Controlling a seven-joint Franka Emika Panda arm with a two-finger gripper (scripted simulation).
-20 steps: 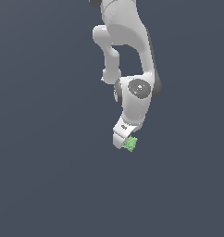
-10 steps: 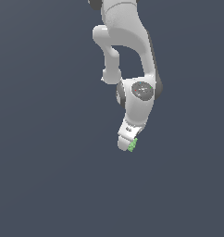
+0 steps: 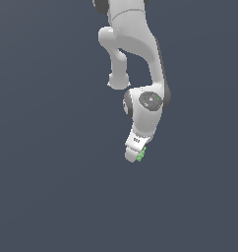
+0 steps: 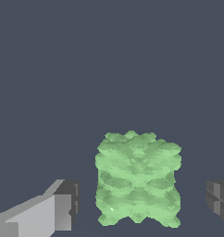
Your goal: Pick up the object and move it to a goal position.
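The object, a small light-green bumpy block, sits between my two fingertips in the wrist view. There is a gap on each side, so neither finger touches it. My gripper is open around it. The light finger is on one side and the dark pad of the other finger is on the opposite side. In the exterior view the white gripper points down over the block. Only a sliver of green shows at its tip.
The white arm reaches down from the top of the exterior view. The ground is a plain dark grey surface. No other objects or goal marker show.
The gripper has come down over the block, which has stayed in place. Less of the green shows in the exterior view now.
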